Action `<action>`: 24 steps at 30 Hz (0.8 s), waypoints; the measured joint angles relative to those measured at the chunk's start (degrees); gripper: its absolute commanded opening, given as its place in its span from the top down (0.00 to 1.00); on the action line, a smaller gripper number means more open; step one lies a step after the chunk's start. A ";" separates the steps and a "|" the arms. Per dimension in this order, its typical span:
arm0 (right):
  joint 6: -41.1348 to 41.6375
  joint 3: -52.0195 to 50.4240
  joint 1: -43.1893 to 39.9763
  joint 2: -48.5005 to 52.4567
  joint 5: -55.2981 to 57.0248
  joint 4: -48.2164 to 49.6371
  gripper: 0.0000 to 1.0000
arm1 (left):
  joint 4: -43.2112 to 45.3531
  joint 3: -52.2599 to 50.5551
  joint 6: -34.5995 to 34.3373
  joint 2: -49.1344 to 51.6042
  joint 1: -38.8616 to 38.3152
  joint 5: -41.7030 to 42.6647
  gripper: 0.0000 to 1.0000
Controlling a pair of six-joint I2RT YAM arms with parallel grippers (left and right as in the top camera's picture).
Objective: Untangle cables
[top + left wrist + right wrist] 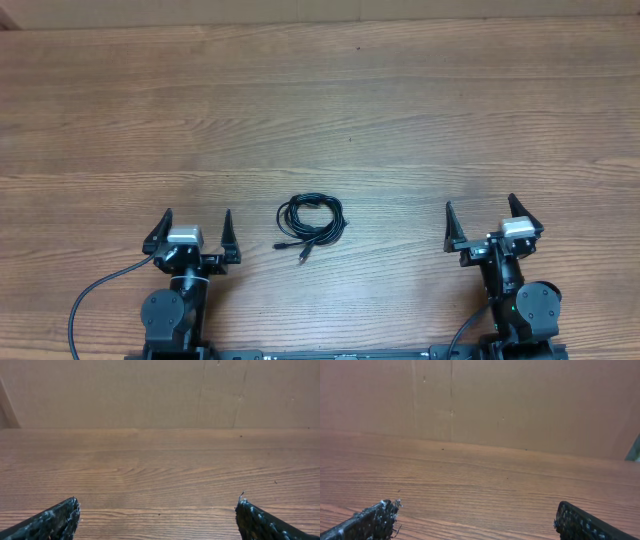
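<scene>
One loose coil of thin black cables [311, 219] lying on the wooden table [350, 100], toward its near edge, plug ends [303, 257] trailing nearer still. Untouched, set between left gripper [197, 215], near the coil, fingers spread wide and empty, and right gripper [480, 202], farther off, fingers likewise spread, empty.

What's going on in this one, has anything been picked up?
Nothing is being handled. The cables lie in one tangled coil on the wooden table, roughly midway between the two arms. The left hand and the right hand sit to either side of the coil, both open and empty, neither touching it. Untangling has not begun.
</scene>
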 measured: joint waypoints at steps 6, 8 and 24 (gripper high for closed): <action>0.02 -0.02 -0.02 0.00 -0.02 -0.04 0.00 | 0.13 0.00 0.22 0.00 -0.02 -0.11 0.00; 0.02 0.00 -0.02 0.00 -0.02 -0.02 0.00 | 0.02 0.00 0.22 0.00 -0.02 -0.22 0.00; 0.02 0.00 -0.02 0.00 -0.07 -0.02 0.00 | 0.42 0.02 -0.07 0.00 -0.02 7.54 0.00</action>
